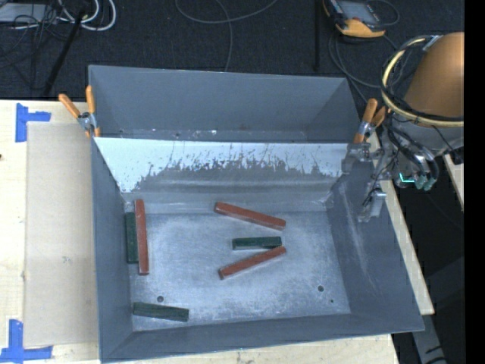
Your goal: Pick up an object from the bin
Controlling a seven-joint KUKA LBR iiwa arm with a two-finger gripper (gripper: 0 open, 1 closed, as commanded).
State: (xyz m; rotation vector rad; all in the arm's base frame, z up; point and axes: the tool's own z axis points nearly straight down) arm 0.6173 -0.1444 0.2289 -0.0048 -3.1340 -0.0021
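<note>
I couldn't tell if my hand (370, 199) was open; the reddish-brown rectangular bar (250, 216) nearest it looked stiff, light, best pinched mid-length.

in the bin (227, 108), three bars (256, 243) lie centrally, three leftward.

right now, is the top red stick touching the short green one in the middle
Apart. The camera view shows a strip of bare bin floor between the top red stick and the short green one.
</note>
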